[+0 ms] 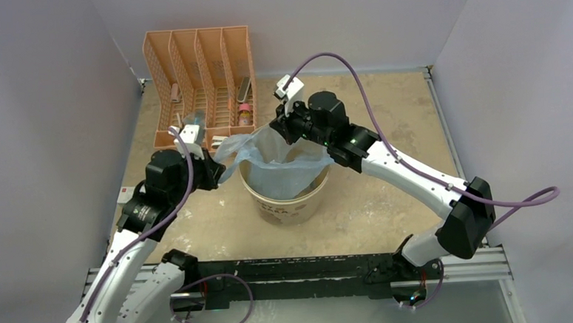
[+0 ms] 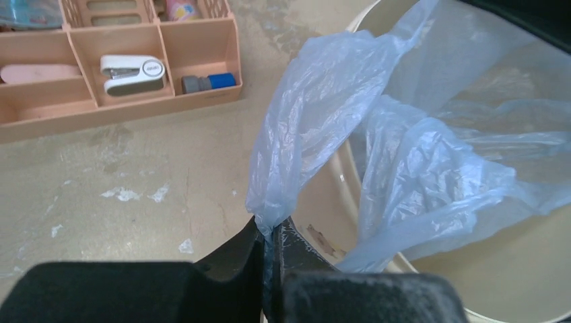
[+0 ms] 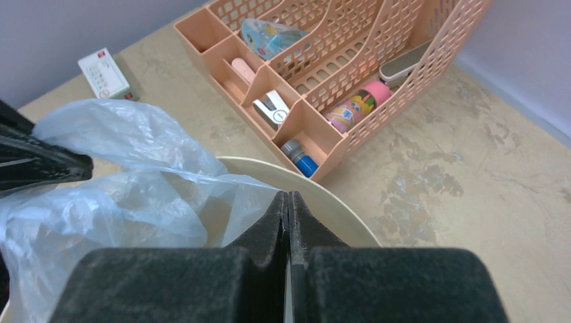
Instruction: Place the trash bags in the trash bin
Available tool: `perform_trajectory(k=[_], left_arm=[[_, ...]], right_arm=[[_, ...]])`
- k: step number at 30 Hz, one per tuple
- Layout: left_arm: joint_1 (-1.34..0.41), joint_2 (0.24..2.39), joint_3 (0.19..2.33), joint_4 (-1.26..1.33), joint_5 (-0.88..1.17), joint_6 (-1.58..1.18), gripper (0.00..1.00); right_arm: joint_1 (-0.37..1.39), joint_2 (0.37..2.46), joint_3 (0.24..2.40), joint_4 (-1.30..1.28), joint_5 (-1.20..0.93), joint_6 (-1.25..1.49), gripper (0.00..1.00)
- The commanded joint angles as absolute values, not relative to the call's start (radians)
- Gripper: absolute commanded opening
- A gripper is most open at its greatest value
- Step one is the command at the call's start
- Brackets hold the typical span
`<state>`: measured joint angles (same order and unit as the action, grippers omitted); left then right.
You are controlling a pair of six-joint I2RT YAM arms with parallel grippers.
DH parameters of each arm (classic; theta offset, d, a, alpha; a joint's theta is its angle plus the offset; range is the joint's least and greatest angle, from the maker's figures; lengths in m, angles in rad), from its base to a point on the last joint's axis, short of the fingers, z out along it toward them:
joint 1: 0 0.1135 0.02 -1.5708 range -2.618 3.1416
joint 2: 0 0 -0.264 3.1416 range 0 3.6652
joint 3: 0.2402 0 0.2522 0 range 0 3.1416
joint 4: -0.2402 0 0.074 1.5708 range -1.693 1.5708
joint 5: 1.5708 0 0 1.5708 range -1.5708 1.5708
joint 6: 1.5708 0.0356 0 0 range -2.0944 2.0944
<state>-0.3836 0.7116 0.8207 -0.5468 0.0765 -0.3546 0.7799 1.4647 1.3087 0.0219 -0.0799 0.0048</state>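
Note:
The light-blue trash bag point(image 1: 280, 158) is stretched open over the cream trash bin point(image 1: 289, 206), its lower part hanging inside. My left gripper point(image 1: 215, 164) is shut on the bag's left edge, just outside the bin's left rim. The left wrist view shows the film point(image 2: 316, 101) pinched at its tips point(image 2: 273, 229), beside the bin point(image 2: 525, 269). My right gripper point(image 1: 280, 126) is shut on the bag's far edge above the bin's back rim. In the right wrist view its tips point(image 3: 289, 195) meet the film point(image 3: 135, 195) over the rim point(image 3: 337, 202).
An orange mesh file organizer point(image 1: 197, 70) stands at the back left, holding a stapler point(image 2: 132, 70), a pink bottle point(image 3: 350, 108) and small items. A small white box point(image 3: 103, 73) lies at the table's left edge. Walls enclose the left, back and right sides.

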Motion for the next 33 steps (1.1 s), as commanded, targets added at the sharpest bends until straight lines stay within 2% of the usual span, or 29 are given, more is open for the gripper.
perform_trajectory(k=[1, 3, 6, 7, 9, 12, 17, 24, 33], left_arm=[[-0.379, 0.732, 0.939, -0.596, 0.108, -0.302, 0.0], [-0.379, 0.76, 0.968, -0.64, 0.086, -0.312, 0.0], [-0.379, 0.747, 0.971, -0.646, 0.032, -0.371, 0.43], [-0.379, 0.73, 0.97, -0.639, 0.014, -0.404, 0.52], [-0.379, 0.685, 0.968, -0.613, 0.002, -0.439, 0.64], [-0.379, 0.626, 0.978, -0.6, 0.002, -0.493, 0.73], [-0.379, 0.576, 1.026, -0.676, -0.047, -0.575, 0.79], [-0.379, 0.522, 1.015, -0.695, 0.135, -0.794, 0.81], [-0.379, 0.412, 0.844, -0.645, 0.25, -1.147, 0.81]], right_arm=[[0.77, 1.442, 1.318, 0.128, -0.035, 0.072, 0.0], [0.769, 1.446, 1.313, 0.145, -0.006, 0.102, 0.0], [0.77, 1.442, 1.307, 0.155, -0.043, 0.116, 0.0], [0.77, 1.443, 1.306, 0.155, -0.064, 0.12, 0.0], [0.769, 1.446, 1.304, 0.146, -0.086, 0.132, 0.0], [0.769, 1.445, 1.3, 0.12, -0.098, 0.137, 0.0], [0.769, 1.43, 1.289, 0.111, -0.112, 0.148, 0.0], [0.769, 1.414, 1.287, 0.114, -0.111, 0.161, 0.0], [0.769, 1.401, 1.278, 0.129, -0.096, 0.163, 0.0]])
